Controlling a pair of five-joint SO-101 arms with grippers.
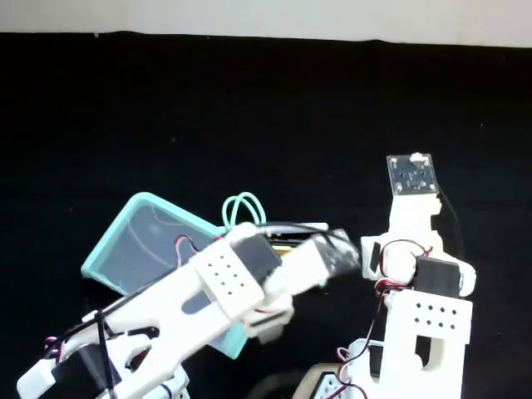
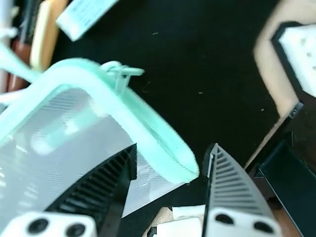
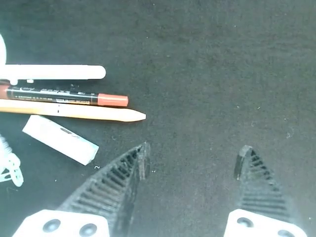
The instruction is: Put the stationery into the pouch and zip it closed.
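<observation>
Left wrist view: holds left end effector [image 2: 173,150] wide open, mint rim of pouch [image 2: 74,128] between the fingers, unclamped. Rightward, spreads right end effector [image 3: 194,148] wide over black tabletop [image 3: 222,59], gripping nothing, with pen [image 3: 54,72], marker [image 3: 64,95], pencil [image 3: 74,110] and eraser [image 3: 60,139] near one finger.

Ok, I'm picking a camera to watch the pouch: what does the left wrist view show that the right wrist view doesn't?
Left wrist: the mint-rimmed pouch, one corner between the fingers of the open left gripper. Right wrist: the open right gripper, nothing between its fingers. Both: the pencil, the white eraser and the black table.
</observation>
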